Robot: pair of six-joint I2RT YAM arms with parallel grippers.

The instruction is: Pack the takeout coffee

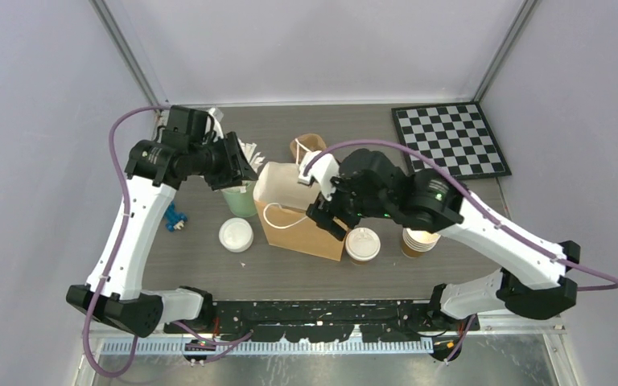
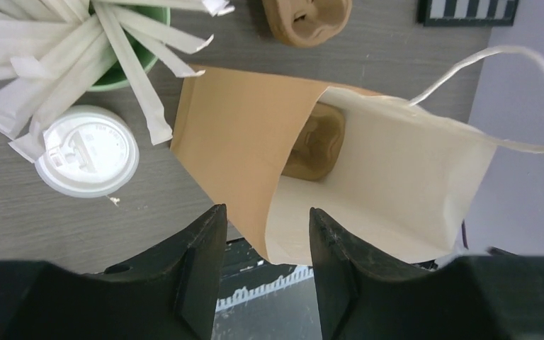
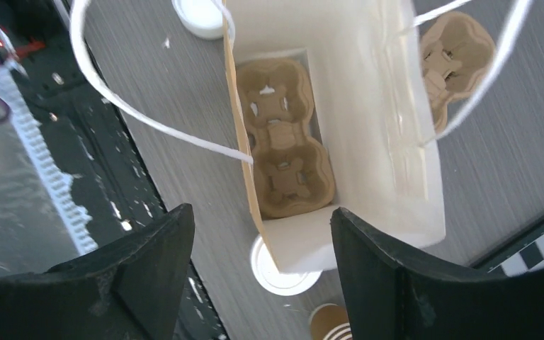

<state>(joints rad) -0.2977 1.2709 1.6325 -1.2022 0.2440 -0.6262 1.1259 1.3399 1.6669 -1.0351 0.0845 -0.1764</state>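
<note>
The takeout coffee [image 1: 363,244], a brown paper cup with a white lid, stands on the table by the near right corner of the brown paper bag [image 1: 298,211]. In the right wrist view its lid [image 3: 283,276] peeks out from behind the bag's wall [image 3: 397,106]. My right gripper [image 1: 327,215] hovers above the bag's mouth, open [image 3: 262,211] and holding nothing. A pulp cup carrier [image 3: 283,149] lies at the bag's bottom. My left gripper [image 1: 245,170] is at the bag's far left edge, open [image 2: 265,211], with the bag's rim [image 2: 255,163] beyond its fingertips and not pinched.
A stack of lidless cups [image 1: 420,240] stands right of the coffee. Loose white lids [image 1: 236,235] and a green cup of wrapped straws [image 1: 240,199] sit left of the bag. A second carrier [image 1: 308,146] lies behind it, a checkerboard [image 1: 451,141] at the back right.
</note>
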